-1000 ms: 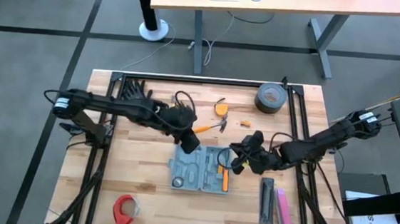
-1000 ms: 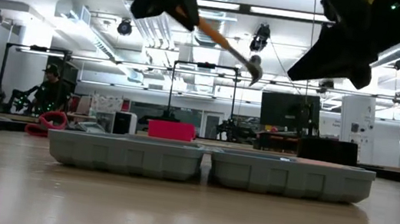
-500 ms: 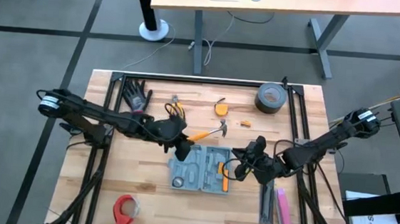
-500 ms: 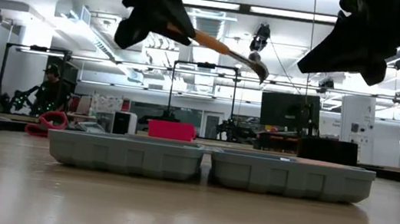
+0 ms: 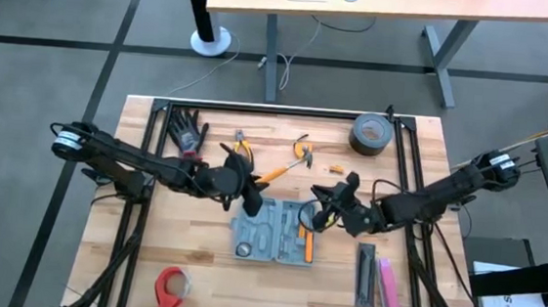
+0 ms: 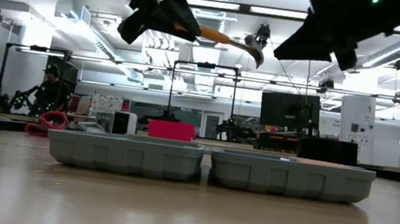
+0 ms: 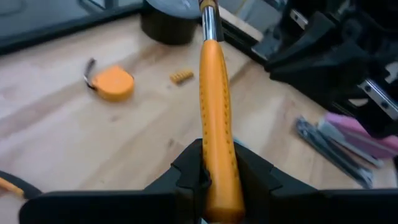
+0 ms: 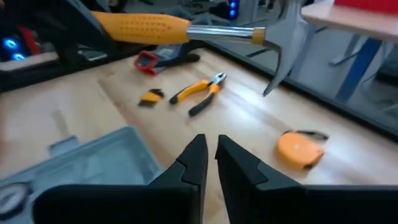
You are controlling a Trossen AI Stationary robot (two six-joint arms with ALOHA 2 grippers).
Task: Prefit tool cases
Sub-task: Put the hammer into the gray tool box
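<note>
The tool case (image 5: 273, 230) lies open and flat on the wooden table, showing as two grey halves side by side in the low view (image 6: 208, 166). Its moulded tray holds an orange-handled tool (image 5: 306, 242). My left gripper (image 5: 250, 184) is above the case's far left corner, shut on a hammer (image 5: 283, 169) that has an orange handle and a steel head (image 6: 255, 49). My right gripper (image 5: 325, 205) hovers shut above the case's far right corner, with nothing between its fingers (image 8: 198, 155). My left gripper pinches the hammer's orange handle (image 7: 214, 146) near its free end, between its two fingers (image 7: 186, 174). The fingers come from the table's left, slanting slightly down, and the handle runs on forward out of them. The hammer is lifted clear, almost level, with its head toward the far right.
On the far part of the table lie a duct tape roll (image 5: 369, 134), an orange tape measure (image 5: 303, 146), pliers (image 5: 240, 149) and a black glove (image 5: 188, 127). A red tape dispenser (image 5: 172, 288) sits near left. Black and pink bars (image 5: 377, 279) lie near right.
My left gripper has sunk slightly. It has tipped, so the hammer now lies almost level instead of slanting down. My right gripper dipped toward the near edge, then came back toward the far edge.
</note>
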